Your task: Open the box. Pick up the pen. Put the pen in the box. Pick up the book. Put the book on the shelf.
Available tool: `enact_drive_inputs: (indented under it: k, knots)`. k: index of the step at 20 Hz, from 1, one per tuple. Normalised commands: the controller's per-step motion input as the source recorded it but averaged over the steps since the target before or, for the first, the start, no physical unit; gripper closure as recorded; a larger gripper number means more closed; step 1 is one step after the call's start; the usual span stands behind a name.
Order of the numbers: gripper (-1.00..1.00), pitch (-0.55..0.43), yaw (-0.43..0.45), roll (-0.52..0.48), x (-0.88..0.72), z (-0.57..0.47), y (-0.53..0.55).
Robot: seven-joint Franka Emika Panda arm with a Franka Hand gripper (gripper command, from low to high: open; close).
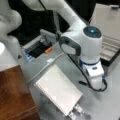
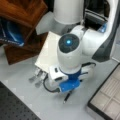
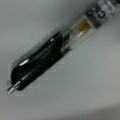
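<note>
— Where does the pen lie from the claw?

— In a front view the claw (image 1: 96,85) is low over the worktop (image 1: 62,62), at the view's right of the book (image 1: 58,93). Its fingers are tucked under the wrist housing, so I cannot tell how far apart they stand or whether they have hold of anything. A dark end that I take for the pen shows just left of it.

— And the containers?

— The box (image 1: 110,60) stands open at the top right, lid up, and the beige compartments that show look bare. The shelf (image 1: 15,95) at the bottom left carries nothing that I can see; the book lies flat on the worktop just beside it.

— The opposite side?

— In a front view the pen (image 2: 66,98) sticks out from under the claw toward the view's bottom. The box (image 2: 110,100) lies at the lower right, apart from it, and its lining is bare there too.

— The wrist view?

— The pen (image 3: 40,67) fills it, directly below, with its long axis running from lower left to upper right and its tip at the lower left. No finger shows.
</note>
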Motion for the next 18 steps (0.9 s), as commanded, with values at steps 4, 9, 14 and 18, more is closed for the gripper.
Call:
enact_drive_inputs:
  k: [4,9,14,18]
  knots:
    - [-1.00,-0.194,0.128,-0.134,-0.03,-0.21,-0.03]
    - [-1.00,-0.155,0.125,-0.124,-0.01,-0.20,-0.03]
    - [-1.00,-0.160,0.109,-0.114,-0.02,-0.21,0.03]
    - [-1.00,-0.165,0.090,-0.118,-0.06,-0.16,0.05]
